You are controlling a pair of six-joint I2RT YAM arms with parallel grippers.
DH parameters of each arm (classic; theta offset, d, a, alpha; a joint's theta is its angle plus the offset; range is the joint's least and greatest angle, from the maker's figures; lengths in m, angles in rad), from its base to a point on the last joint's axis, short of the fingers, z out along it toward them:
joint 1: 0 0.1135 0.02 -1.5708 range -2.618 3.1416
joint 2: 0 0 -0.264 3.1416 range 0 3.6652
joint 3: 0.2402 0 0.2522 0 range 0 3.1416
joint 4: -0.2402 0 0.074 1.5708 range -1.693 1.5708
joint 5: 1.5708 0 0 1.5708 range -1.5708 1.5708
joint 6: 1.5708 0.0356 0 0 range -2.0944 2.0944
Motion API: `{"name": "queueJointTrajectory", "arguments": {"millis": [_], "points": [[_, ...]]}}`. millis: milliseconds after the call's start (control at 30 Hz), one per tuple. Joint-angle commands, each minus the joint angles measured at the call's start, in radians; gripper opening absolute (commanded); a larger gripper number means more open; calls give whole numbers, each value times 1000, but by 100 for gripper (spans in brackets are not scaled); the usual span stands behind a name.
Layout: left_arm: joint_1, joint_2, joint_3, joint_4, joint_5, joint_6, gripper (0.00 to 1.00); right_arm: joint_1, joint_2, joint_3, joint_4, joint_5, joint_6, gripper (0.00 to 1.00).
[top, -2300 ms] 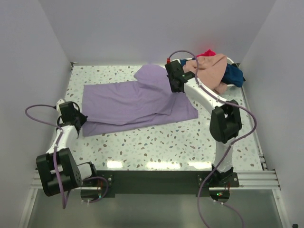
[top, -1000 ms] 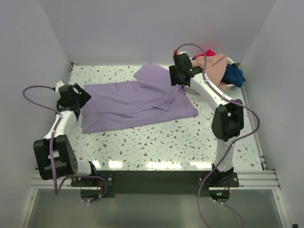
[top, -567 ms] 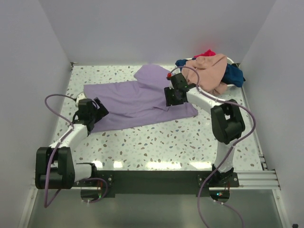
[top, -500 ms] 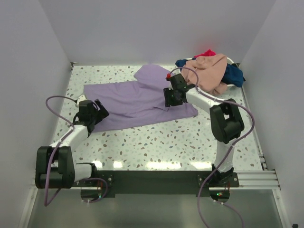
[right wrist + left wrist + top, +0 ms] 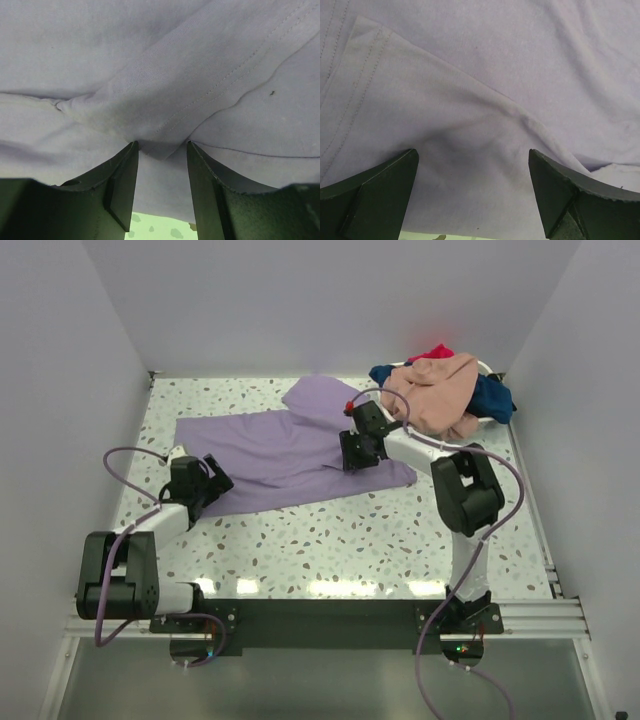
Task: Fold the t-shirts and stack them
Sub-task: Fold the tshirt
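The speckled table (image 5: 330, 540) carries the lavender t-shirt (image 5: 280, 450), spread flat from its centre out toward 10 o'clock. At the table's 1 o'clock corner, peach-pink (image 5: 440, 390), navy (image 5: 495, 398) and red (image 5: 437, 351) t-shirts lie heaped together. The right gripper (image 5: 352, 455) sits at the lavender shirt's 3 o'clock side, its claw part open over a hemmed fold of the cloth. The left gripper (image 5: 208, 483) sits at the shirt's 8 o'clock corner, its claw wide, fingertips on the fabric.

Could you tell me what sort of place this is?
Probably a robotics lab test cell: plain white walls around a speckled table, two arms bolted to a rail, a lavender t-shirt spread out.
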Motion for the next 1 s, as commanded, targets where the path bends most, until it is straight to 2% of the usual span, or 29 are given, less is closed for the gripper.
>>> {"name": "queueJointTrajectory", "arguments": {"millis": [0, 67, 133, 367, 500, 600, 800, 933, 967], "points": [[-3, -5, -11, 46, 9, -16, 97, 8, 9, 20, 22, 3, 13, 47], [-3, -10, -13, 43, 6, -12, 97, 10, 20, 28, 22, 6, 14, 47], [-3, -8, -13, 40, 4, -10, 97, 10, 26, 29, 23, 3, 14, 42], [-3, 9, -28, 45, -11, 4, 98, 10, 24, 51, 2, 6, 16, 24], [-2, 29, -37, 55, -21, 8, 99, 10, 4, 89, -27, 29, 11, 8], [-3, 53, -39, 61, -18, 8, 99, 10, 15, 150, -53, 38, 2, 2], [-3, 59, -57, 71, -14, 8, 99, 8, 127, 376, -125, 41, -16, 2], [-3, 75, -63, 75, -17, 2, 99, 10, 199, 503, -93, 21, 0, 5], [-3, 78, -62, 74, -17, 1, 99, 10, 211, 534, -83, 9, 5, 21]]}}
